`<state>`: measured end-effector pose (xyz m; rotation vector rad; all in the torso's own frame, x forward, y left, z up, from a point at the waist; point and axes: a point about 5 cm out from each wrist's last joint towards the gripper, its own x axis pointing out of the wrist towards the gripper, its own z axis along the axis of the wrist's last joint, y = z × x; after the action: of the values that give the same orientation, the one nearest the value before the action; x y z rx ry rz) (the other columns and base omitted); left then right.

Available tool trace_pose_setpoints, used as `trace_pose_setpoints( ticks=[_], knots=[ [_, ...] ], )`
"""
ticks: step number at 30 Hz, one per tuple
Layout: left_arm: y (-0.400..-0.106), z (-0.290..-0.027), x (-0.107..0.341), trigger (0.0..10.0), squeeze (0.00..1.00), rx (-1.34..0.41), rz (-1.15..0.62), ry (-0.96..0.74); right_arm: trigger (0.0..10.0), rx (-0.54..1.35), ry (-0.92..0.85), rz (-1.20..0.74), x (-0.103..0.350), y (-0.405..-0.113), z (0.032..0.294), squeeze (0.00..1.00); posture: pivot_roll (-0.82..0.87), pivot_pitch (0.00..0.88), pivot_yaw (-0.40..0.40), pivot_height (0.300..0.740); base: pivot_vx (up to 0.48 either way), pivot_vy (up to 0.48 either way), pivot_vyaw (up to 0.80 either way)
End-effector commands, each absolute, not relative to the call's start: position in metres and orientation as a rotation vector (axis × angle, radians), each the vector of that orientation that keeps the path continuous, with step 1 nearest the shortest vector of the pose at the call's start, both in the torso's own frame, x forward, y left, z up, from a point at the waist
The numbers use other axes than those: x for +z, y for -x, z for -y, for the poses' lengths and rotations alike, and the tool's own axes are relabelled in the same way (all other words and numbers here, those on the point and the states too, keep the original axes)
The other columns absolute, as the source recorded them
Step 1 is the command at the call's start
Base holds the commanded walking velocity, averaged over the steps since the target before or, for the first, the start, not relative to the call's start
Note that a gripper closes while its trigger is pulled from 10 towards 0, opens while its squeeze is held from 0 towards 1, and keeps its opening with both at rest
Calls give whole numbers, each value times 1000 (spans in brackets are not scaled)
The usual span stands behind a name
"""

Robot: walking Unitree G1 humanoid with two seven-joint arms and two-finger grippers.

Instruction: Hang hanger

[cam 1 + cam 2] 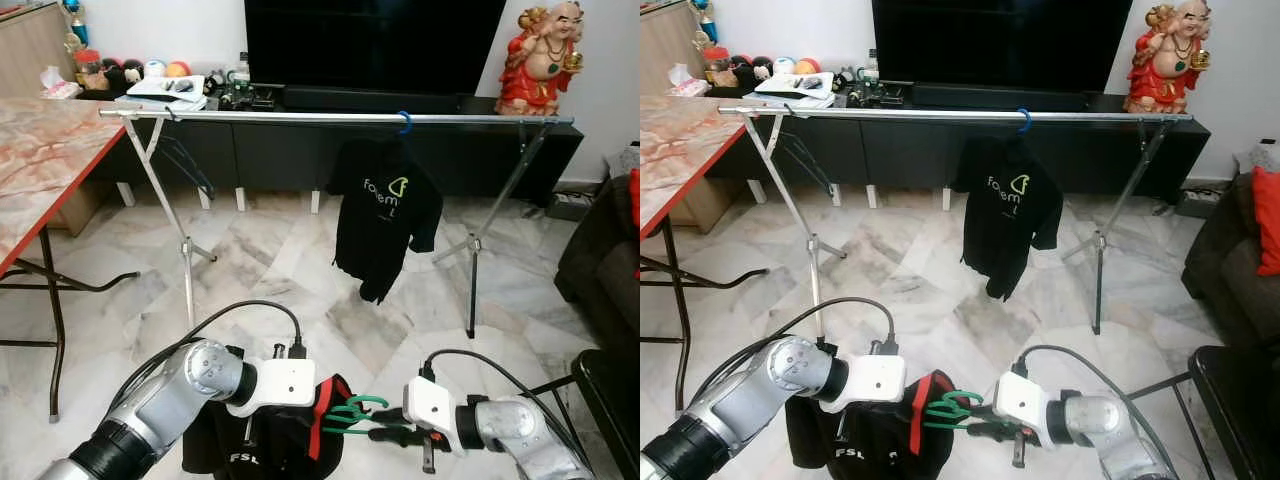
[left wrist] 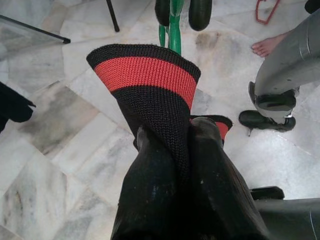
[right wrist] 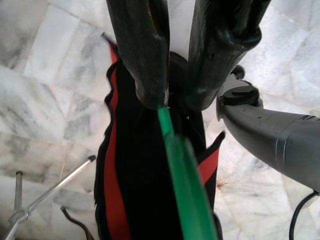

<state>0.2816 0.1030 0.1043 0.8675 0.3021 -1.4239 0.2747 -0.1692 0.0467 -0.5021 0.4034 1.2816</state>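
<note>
Green hanger (image 1: pixel 352 413) being held low in front of the robot, above the marble floor (image 1: pixel 300 280), well short of the clothes rail (image 1: pixel 330 117). Right end effector (image 1: pixel 385 427) clamping shut on the hanger, both black fingers (image 3: pixel 142 55) pressing against the green plastic. Black garment with red-striped collar (image 2: pixel 150 80) hanging from the left end effector, between the two arms. Left end effector (image 2: pixel 180 165) closing tightly on the garment's collar, knitted fabric pinched between its fingers.

Rail spanning the room on crossed metal legs, standing in front of a dark TV cabinet (image 1: pixel 400 150). Black T-shirt with pale print (image 1: pixel 385 215) hanging from the rail on a blue hanger (image 1: pixel 404 122), right of the rail's middle. Bare dark hangers (image 1: pixel 185 160) hanging near the rail's left end.

Marble-patterned surface with red edge (image 1: pixel 40 160) standing at the left. Red figurine (image 1: pixel 540 55) sitting on the cabinet's right end, beside a large black television screen (image 1: pixel 370 40). Dark sofa (image 1: pixel 600 260) showing at the right. A person's bare foot (image 2: pixel 270 46) showing on the floor in the left wrist view.
</note>
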Motion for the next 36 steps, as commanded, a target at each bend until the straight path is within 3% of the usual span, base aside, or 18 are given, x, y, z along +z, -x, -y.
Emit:
trace_pose_setpoints(
  ticks=[1, 10, 21, 36],
  knots=[
    [-283, -100, 109, 10000, 0, -1437, -275, -906, 10000, 1281, 493, -406, 46, -274, 172, 0, 62, 2, -33, 740, 0, 0, 0],
    [-285, -96, 110, 10000, 0, -1437, -264, -910, 10000, 1362, 519, -413, 39, -266, 170, 0, 65, 11, -43, 740, 0, 0, 0],
    [-286, -95, 113, 10000, 0, -1430, -252, -923, 10000, 1268, 616, -325, 41, -277, 166, 0, 71, 26, -49, 740, 0, 0, 0],
    [-289, -103, 108, 10000, 0, -1392, -286, -925, 10000, 1250, 547, -326, 50, -266, 194, 0, 59, 43, -52, 740, 0, 0, 0]
  ],
)
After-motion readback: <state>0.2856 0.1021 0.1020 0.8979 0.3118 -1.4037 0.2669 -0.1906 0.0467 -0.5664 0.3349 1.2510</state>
